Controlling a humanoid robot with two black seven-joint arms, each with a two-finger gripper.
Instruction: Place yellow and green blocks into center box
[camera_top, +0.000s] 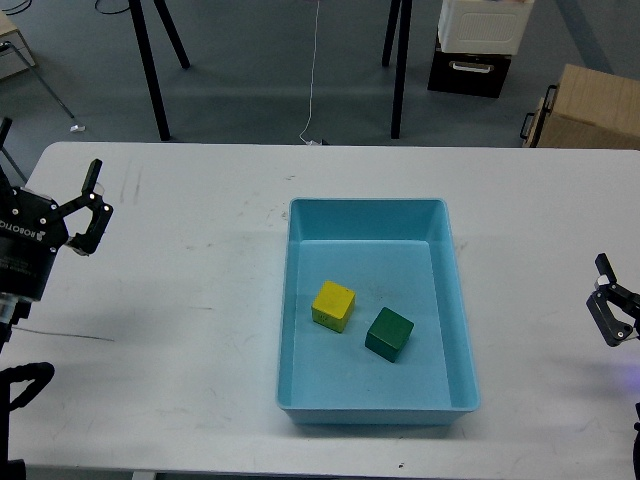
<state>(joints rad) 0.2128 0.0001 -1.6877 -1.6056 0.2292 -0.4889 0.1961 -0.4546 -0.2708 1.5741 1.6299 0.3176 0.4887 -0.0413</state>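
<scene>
A light blue box (458, 330) sits in the middle of the white table. Inside it a yellow block (333, 305) lies to the left and a green block (389, 333) lies just right of it and nearer to me; they are close together. My left gripper (88, 205) is open and empty over the table's left side, far from the box. My right gripper (610, 300) shows at the right edge, open and empty, to the right of the box.
Beyond the table's far edge stand black tripod legs (398, 70), a white and black case (482, 40) and a wooden cabinet (590, 110) on the grey floor. A thin cable (312, 70) hangs to the floor.
</scene>
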